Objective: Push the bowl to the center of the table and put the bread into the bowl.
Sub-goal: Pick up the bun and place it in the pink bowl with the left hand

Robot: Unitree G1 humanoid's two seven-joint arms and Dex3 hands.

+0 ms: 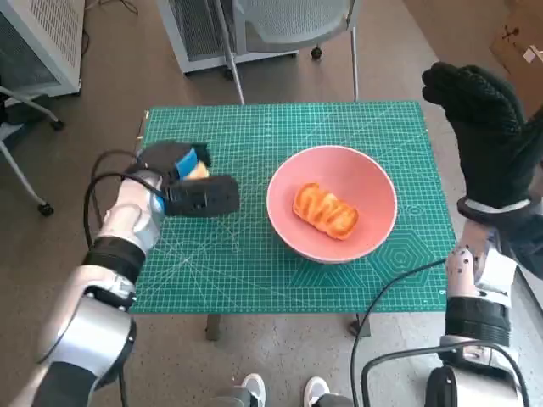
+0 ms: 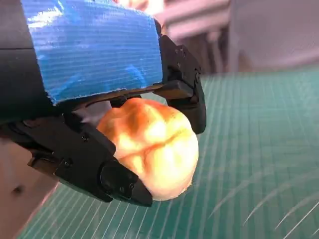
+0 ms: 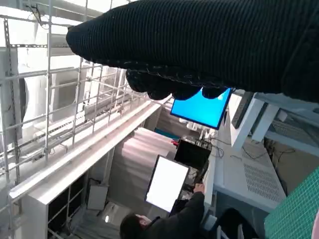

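Inside pink bowl (image 1: 374, 203), one unlabelled bread (image 1: 325, 211).

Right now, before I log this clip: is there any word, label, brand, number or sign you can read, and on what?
None can be read.
Green mat: printed grid lines and shapes only; any figures are too small to read.
Cardboard box: a dark mark, not legible.
Blue screen: plain glow, no text visible.
Blue tape on the left robot hand: blank.
Pink bowl and bread: unmarked.
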